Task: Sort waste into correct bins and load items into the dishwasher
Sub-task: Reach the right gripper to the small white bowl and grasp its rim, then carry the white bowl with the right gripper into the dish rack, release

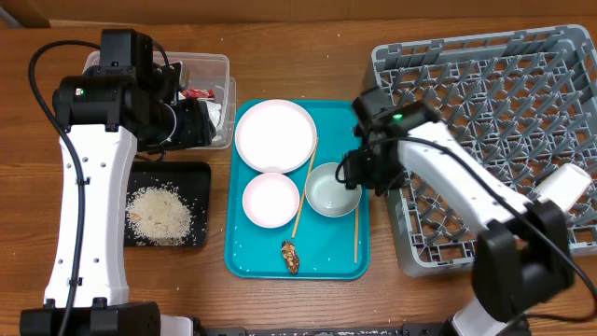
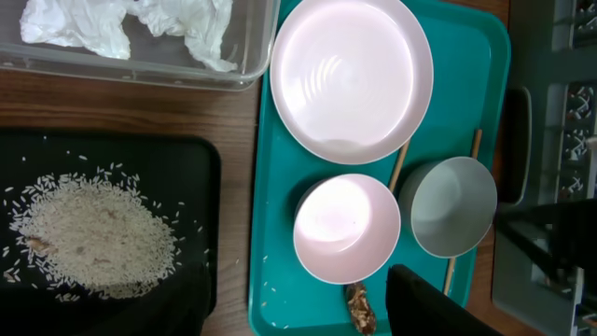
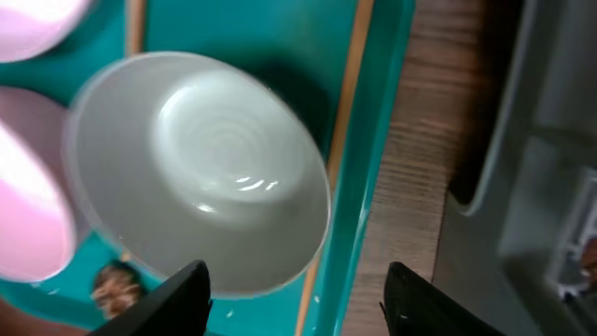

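The right fingers (image 3: 187, 297) were held apart above the pale bowl (image 3: 201, 173); the left fingers (image 2: 424, 303) were likewise seen released

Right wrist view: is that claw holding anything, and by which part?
Nothing is held. The right claw is open, its fingers spread near the rim of the pale grey-green bowl.

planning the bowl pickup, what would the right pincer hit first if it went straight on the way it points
Probably the pale grey bowl: the right pincer is open over its near rim, with a chopstick just beside on the teal tray. Depth is unclear.
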Robot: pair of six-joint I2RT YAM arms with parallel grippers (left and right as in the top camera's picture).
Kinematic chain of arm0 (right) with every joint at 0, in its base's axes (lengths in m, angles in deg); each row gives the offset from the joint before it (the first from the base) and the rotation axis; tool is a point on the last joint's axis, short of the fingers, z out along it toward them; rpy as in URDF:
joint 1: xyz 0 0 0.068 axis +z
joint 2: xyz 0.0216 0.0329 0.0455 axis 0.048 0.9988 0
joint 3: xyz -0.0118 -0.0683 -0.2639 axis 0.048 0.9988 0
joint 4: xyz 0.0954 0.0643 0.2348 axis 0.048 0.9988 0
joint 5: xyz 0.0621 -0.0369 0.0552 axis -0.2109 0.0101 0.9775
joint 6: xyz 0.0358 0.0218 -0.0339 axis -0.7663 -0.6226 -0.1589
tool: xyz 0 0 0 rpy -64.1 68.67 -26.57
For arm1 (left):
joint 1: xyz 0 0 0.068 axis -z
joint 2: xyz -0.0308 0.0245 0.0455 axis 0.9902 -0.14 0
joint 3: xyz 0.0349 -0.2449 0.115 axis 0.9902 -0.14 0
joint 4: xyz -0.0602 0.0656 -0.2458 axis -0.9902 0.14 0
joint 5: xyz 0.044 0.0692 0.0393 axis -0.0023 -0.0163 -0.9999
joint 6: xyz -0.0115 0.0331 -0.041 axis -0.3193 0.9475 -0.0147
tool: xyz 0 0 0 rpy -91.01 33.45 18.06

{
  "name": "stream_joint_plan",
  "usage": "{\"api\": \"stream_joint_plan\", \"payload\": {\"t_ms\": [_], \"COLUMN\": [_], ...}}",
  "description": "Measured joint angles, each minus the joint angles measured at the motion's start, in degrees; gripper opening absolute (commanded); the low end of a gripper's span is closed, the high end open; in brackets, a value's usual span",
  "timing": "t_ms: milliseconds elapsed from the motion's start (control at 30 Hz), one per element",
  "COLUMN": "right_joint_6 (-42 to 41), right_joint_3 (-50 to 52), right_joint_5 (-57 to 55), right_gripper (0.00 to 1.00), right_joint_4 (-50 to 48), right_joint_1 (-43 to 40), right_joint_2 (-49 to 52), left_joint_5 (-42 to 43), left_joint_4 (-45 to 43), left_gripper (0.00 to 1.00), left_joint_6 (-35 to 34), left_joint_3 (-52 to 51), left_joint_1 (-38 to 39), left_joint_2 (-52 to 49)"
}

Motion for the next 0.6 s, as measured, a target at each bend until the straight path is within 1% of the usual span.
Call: {"api": "stream_joint_plan", "payload": {"t_ms": [100,200,267,333,433,467,533,600], "right_joint_6": [-1.3,-2.6,-3.3,-3.7,-4.0,-4.1,-4.3,-4.3], "right_joint_3": [1.9,3.1,4.0,5.0,5.9,6.1,6.1,6.1], "right_joint_5": [-0.6,-0.9,-1.3,-1.5,-1.6,-1.6,-1.6,-1.5], "right_gripper": [0.54,0.45,0.39,0.29,0.18,0.12,0.04,0.04], "right_joint_4": [-1.5,-3.0,-4.5,-5.4,-5.5,-5.5,-5.9,-6.4], "right_joint_1": [0.9,1.3,1.3,1.3,1.3,1.3,1.3,1.3], "right_joint_2": [2.0,3.0,3.1,3.1,3.1,3.1,3.1,3.1], "left_joint_5": [0.0,0.0,0.0,0.0,0.0,0.0,0.0,0.0], "left_joint_4": [0.0,0.0,0.0,0.0,0.0,0.0,0.0,0.0], "left_gripper": [0.62,0.62,0.62,0.62,0.63,0.63,0.63,0.63], "left_joint_6": [0.0,0.0,0.0,0.0,0.0,0.0,0.0,0.0], "left_joint_3": [0.0,0.0,0.0,0.0,0.0,0.0,0.0,0.0], "left_joint_1": [0.0,0.0,0.0,0.0,0.0,0.0,0.0,0.0], "left_joint_2": [0.0,0.0,0.0,0.0,0.0,0.0,0.0,0.0]}}
